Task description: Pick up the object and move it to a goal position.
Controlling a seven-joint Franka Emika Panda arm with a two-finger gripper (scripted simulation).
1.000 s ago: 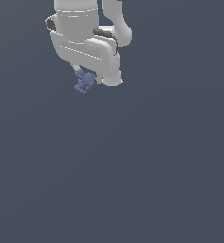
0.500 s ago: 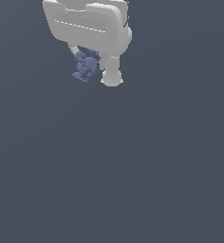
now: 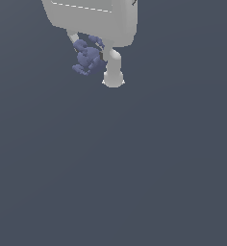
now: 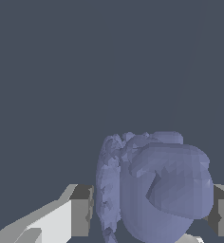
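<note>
The object [image 3: 88,57] is a small lumpy bluish-purple thing with knobbly bumps. It hangs under the white gripper [image 3: 92,58] near the top of the exterior view, between a thin finger on the exterior view's left and a thick white finger [image 3: 113,72] on its right. In the wrist view the object [image 4: 156,190] fills the space between the two dark-padded fingertips [image 4: 80,211], touching both. The gripper is shut on the object and holds it off the grey floor [image 3: 134,168].
The white arm body [image 3: 91,17] fills the top of the exterior view. A plain dark grey floor lies all around; no other thing shows.
The arm has moved up and toward the camera with the object held in it; the gripper and object now look larger and sit higher in the exterior view.
</note>
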